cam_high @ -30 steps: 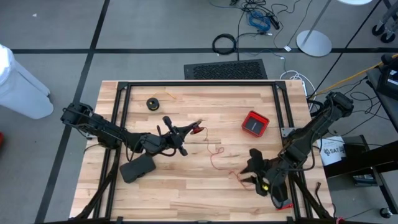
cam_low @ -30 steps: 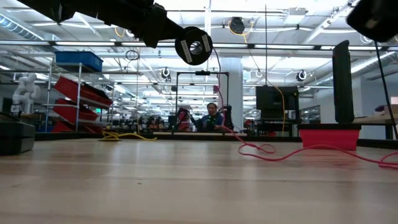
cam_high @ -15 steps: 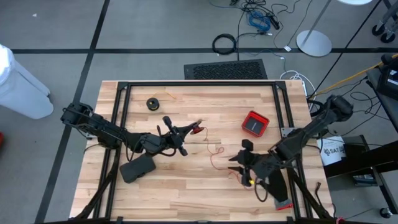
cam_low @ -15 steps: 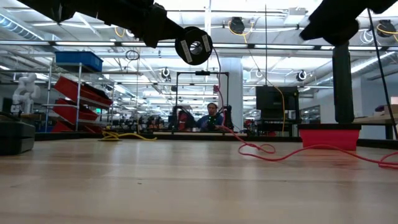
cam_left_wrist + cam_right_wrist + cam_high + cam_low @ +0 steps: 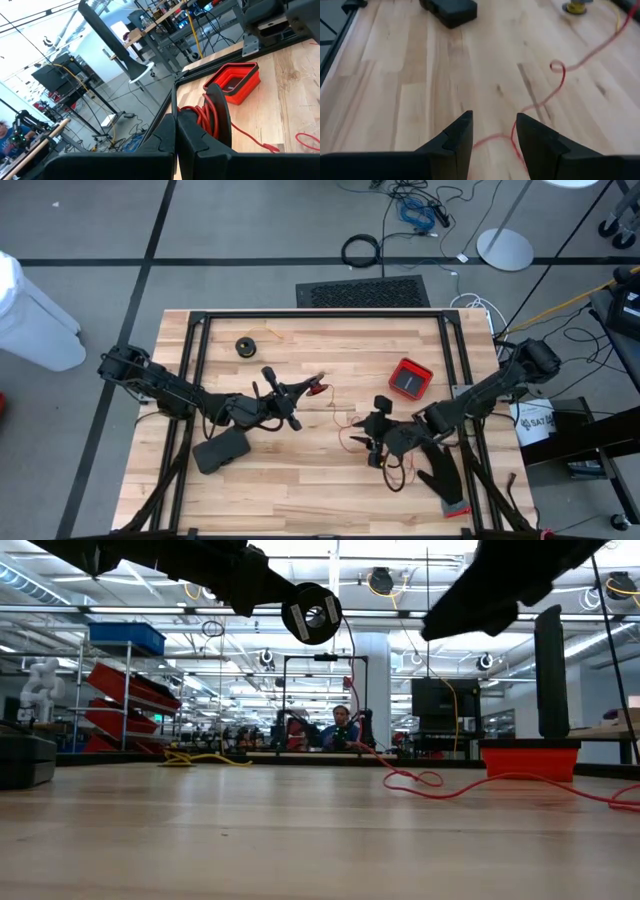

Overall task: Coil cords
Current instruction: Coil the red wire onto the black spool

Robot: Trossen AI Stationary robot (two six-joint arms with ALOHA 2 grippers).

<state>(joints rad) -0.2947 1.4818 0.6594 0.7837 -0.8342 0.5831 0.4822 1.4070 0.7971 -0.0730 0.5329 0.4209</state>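
**Red cord half wound, right gripper open above the loose end**

Near the front right of the surface [image 5: 300, 490], the right gripper [image 5: 492, 132] is held with its fingers spread apart and nothing between them. It is poised well above the loose stretch of the red cord [image 5: 345, 425], which is seen lying in curls on the wood [image 5: 547, 95].

Toward the middle of the surface, the left gripper [image 5: 312, 387] is closed on a small black spool [image 5: 217, 117] raised off the wood, with red cord wound onto it. From the spool the cord [image 5: 440, 780] is trailed down and across the surface toward the right gripper.

A black flat object [image 5: 220, 450] is lying near the front left, beside the left arm. A red tray [image 5: 410, 379] is set toward the right edge. Near the far left corner a second black spool [image 5: 246, 346] is resting; whether cord is wound on it cannot be told.
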